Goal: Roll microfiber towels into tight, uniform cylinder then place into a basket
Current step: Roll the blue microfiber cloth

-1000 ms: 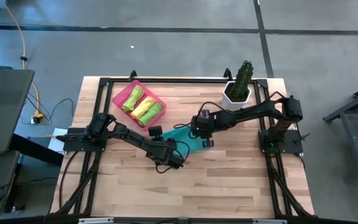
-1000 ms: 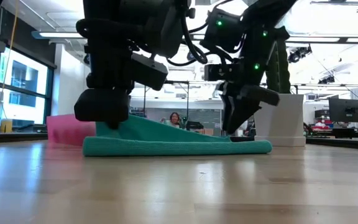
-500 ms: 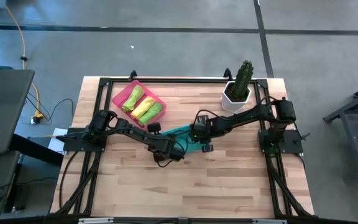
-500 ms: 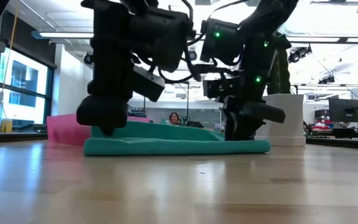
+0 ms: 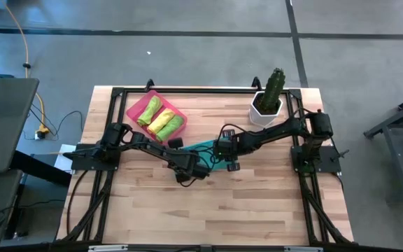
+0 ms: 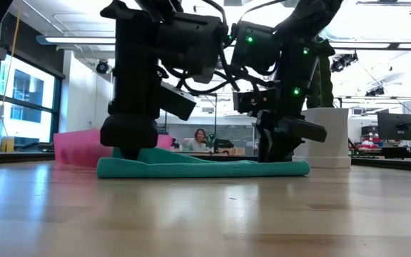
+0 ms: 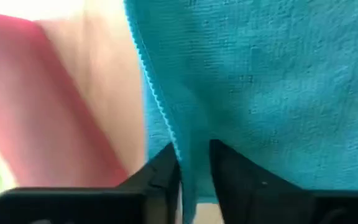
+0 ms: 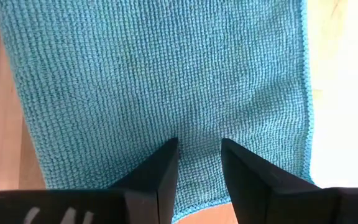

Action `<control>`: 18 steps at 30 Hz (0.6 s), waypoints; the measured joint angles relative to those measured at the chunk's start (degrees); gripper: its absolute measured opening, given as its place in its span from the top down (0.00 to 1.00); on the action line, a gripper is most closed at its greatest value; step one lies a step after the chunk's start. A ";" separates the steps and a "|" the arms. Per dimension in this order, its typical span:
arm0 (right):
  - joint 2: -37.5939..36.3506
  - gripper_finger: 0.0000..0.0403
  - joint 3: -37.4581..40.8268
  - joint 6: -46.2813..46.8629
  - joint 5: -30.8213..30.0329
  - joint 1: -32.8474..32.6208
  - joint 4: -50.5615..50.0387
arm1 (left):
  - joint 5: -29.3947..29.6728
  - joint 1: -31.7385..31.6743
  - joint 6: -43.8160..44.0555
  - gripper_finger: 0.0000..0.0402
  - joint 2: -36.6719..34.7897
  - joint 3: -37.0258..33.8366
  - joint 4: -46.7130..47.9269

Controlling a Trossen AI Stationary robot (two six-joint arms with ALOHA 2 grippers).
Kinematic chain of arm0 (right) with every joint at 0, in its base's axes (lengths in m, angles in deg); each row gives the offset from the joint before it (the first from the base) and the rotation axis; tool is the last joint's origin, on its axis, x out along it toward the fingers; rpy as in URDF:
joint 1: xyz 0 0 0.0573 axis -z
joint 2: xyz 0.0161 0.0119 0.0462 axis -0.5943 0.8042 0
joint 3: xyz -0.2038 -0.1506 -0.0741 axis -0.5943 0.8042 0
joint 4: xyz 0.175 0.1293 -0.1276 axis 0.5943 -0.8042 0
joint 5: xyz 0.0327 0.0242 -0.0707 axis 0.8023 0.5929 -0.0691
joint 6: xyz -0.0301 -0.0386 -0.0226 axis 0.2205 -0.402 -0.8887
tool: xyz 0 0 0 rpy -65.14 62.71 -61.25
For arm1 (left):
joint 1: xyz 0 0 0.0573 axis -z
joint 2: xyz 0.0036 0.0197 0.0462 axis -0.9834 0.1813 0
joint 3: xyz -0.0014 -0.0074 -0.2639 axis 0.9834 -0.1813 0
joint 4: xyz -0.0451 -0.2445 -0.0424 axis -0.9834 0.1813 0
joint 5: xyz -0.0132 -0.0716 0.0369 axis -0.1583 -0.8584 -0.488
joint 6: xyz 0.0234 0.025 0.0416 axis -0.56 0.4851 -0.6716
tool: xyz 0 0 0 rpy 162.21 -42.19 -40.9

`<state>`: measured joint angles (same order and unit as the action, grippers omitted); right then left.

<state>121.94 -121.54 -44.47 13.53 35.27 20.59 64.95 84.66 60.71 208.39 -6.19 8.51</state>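
The teal towel (image 5: 205,150) lies low on the wooden table (image 5: 257,210) between my two arms; in the low view (image 6: 205,168) it is a long flat strip with a slight rise at its left part. My left gripper (image 5: 189,169) is opening on its left end (image 7: 194,177). My right gripper (image 5: 227,161) is part open over its right end (image 8: 199,163). The pink basket (image 5: 135,108) at the far left holds three rolled towels: a lime green one (image 5: 149,108), a yellow one (image 5: 160,120) and a lime green one (image 5: 172,127). My left gripper is letting go of the towel's stitched side edge (image 7: 190,163) between its two fingers (image 7: 164,169), coming from above and pointing down. The towel lies on the table around the fingers, its left part slightly raised (image 6: 145,154). My right gripper holds nothing, its two fingers apart over the towel near its end edge (image 8: 199,149), coming from above and pointing down. The towel lies flat on the table there (image 6: 291,167); one layer or several, I cannot tell.
A white pot with a green cactus (image 5: 267,96) stands at the far right of the table. A black frame runs along the table's edges (image 5: 187,89). Bare wood lies toward the near edge (image 5: 208,217).
My left gripper has gone a little toward the far edge and lower. The towel part it held raised as a slope has sunk nearly flat onto the layer below. My right gripper has shifted slightly toward the near edge and stays low on the towel's right end.
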 joint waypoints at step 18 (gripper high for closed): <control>0.15 0.71 0.15 -9.55 -6.26 1.47 1.31 | -3.18 4.20 -0.77 0.67 0.00 0.59 1.80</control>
<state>122.10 -121.38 -54.02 7.27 36.74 21.90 61.77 88.85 59.94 208.39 -5.60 10.31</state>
